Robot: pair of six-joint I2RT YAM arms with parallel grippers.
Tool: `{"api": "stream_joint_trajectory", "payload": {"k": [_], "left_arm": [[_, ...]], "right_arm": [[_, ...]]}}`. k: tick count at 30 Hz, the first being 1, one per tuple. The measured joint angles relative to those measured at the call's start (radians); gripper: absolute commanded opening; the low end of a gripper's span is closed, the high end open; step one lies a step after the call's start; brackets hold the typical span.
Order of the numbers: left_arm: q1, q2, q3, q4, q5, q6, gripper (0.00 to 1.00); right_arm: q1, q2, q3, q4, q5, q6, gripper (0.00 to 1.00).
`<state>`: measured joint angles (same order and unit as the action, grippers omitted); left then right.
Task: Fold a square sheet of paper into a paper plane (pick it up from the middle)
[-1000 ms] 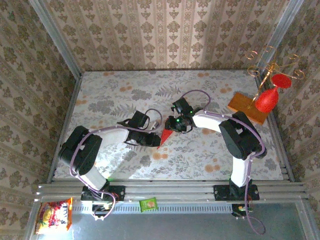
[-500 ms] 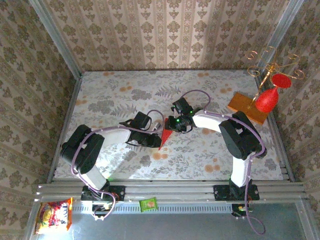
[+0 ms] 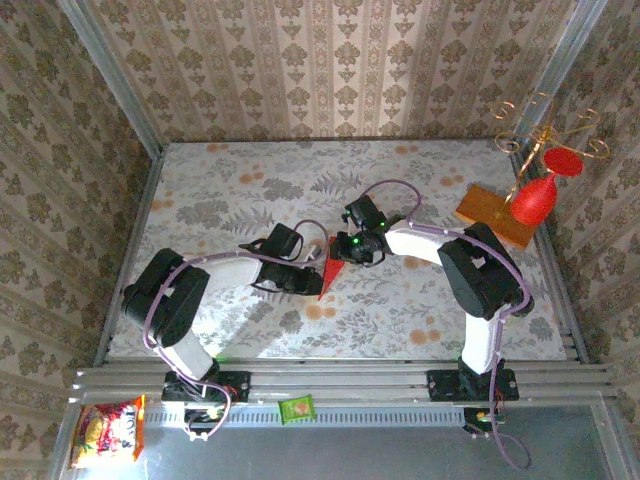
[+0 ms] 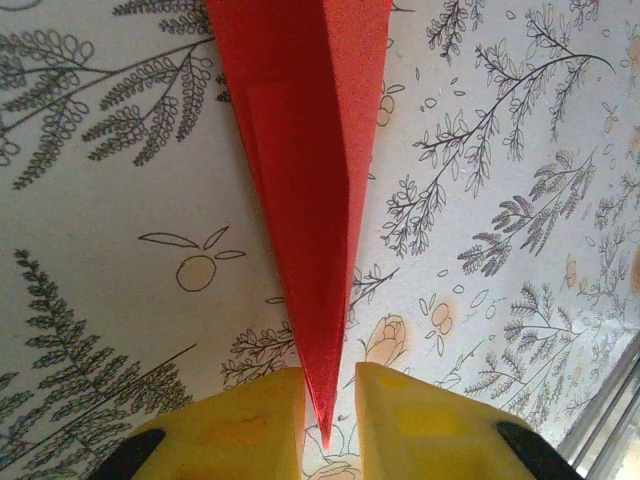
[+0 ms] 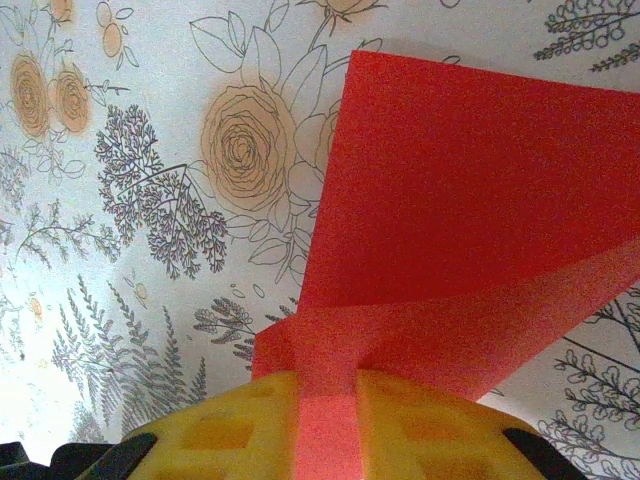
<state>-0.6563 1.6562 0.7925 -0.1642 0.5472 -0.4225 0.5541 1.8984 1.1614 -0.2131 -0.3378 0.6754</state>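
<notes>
I see the paper plane (image 3: 327, 272) at the middle of the floral surface (image 3: 420, 310), a narrow red dart stretched between my two arms. Its point aims toward the near edge and its wide end lies farther in.

The left pincer (image 3: 313, 287) is at the pointed end. In the left wrist view, the yellow fingers (image 4: 250, 425) are drawn close together with the tip of the paper plane (image 4: 310, 150) lying loose between them (image 4: 328, 425). The long crease runs straight away from that tip.

The right pincer (image 3: 343, 252) is at the wide end. In the right wrist view it is part open over a strip of the paper (image 5: 328, 420), which fills the gap between its fingers (image 5: 230, 430). Beyond the fingers, the sheet (image 5: 450, 200) opens into a broad flap with one layer curling over another.

Whether the paper touches the surface, I cannot tell. Far to the right, a wooden board (image 3: 495, 215) carries a red ornament (image 3: 533, 200), well apart from the arms.
</notes>
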Motion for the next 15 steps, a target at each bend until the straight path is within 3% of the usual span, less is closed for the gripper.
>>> {"api": "stream_joint_trajectory", "payload": {"k": [15], "left_arm": [[-0.011, 0.000, 0.001, 0.000, -0.002, -0.003, 0.12]], "right_arm": [[0.000, 0.000, 0.000, 0.000, 0.000, 0.000, 0.24]]}}
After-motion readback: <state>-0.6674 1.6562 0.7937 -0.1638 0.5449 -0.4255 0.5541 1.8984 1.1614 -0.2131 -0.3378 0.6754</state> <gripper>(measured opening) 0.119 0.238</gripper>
